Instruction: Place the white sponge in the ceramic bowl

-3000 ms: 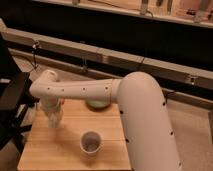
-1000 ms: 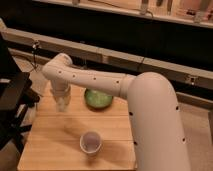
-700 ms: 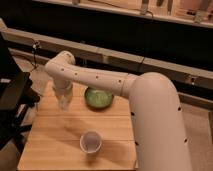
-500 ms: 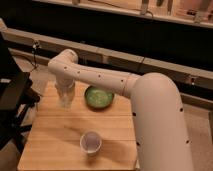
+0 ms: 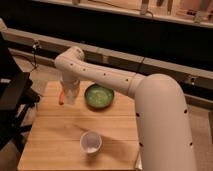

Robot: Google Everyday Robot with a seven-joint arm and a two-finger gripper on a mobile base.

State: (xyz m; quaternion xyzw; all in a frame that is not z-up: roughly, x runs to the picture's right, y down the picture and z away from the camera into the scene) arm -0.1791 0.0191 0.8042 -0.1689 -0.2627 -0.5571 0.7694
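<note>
The ceramic bowl (image 5: 99,96) is green with a lighter inside and sits on the wooden table (image 5: 55,135) at the back middle. My gripper (image 5: 69,96) hangs down from the white arm (image 5: 105,75), just left of the bowl and a little above the table. Its lower end is a pale whitish mass. I cannot tell the white sponge apart from it. No sponge shows lying on the table top. A small orange bit (image 5: 61,98) shows at the gripper's left side.
A white cup (image 5: 90,142) stands upright near the table's front middle. The thick white arm covers the table's right side. A dark piece of furniture (image 5: 12,100) stands to the left of the table. A long ledge and dark wall run behind.
The gripper has risen from low over the table's left part and moved right and back, and now hangs next to the bowl. Bowl and cup have not moved.
</note>
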